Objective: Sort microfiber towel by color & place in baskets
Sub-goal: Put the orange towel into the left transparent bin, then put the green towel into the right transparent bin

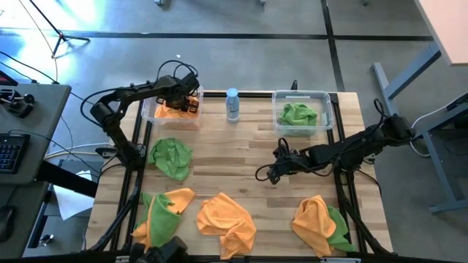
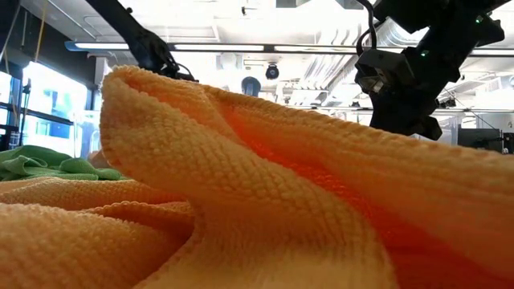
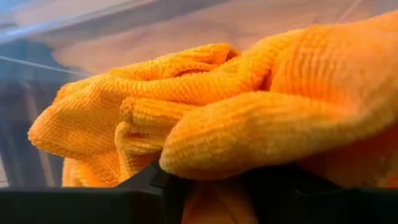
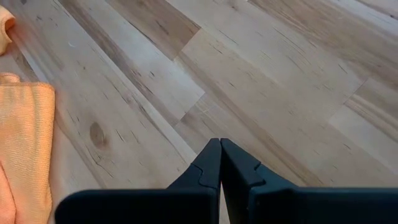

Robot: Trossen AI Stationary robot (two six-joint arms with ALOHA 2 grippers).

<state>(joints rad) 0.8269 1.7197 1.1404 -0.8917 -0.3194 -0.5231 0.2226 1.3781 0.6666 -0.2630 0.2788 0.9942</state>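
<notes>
Left gripper [image 1: 191, 102] opens over orange towel [image 1: 170, 112] in left basket [image 1: 149, 111] (right gripper [image 4: 219, 163] closed, empty)

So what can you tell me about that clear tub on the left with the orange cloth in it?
The left basket is a see-through plastic tub with rounded corners and low walls, sitting at the table's far left edge. An orange towel lies bunched inside it. The left gripper sits right over it, at that towel; the left wrist view shows the cloth's nubby weave up close.
</notes>
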